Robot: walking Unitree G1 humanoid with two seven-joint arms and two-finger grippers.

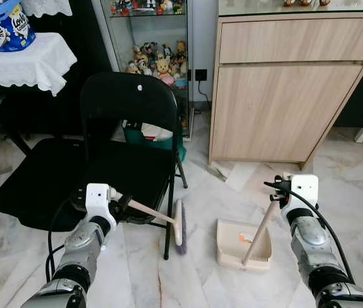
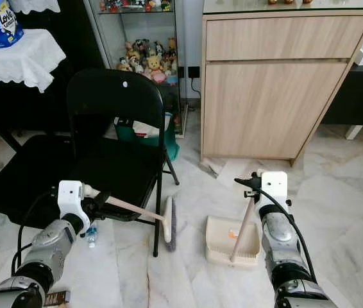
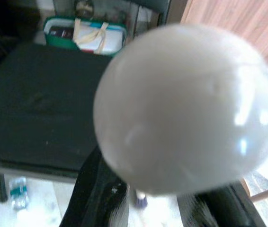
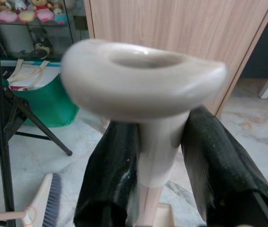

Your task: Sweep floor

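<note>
Marble floor (image 1: 354, 186) lies before us. Our left gripper (image 1: 121, 205) has its jaws clamped on the hand broom (image 1: 179, 222) by its wooden handle, the bristle head resting on the floor beside the black folding chair (image 1: 127, 128). Our right gripper (image 1: 276, 190) has its jaws clamped on the upright handle of the beige dustpan (image 1: 244, 244), which sits on the floor just beside the broom head, before the wooden cabinet (image 1: 284, 96).

Both silver arms reach forward, forearms angled upward; the left gripper (image 1: 122, 206) is clamped on a handle. The right gripper (image 4: 158, 156) is clamped likewise, fingers (image 4: 112, 165) either side.
</note>
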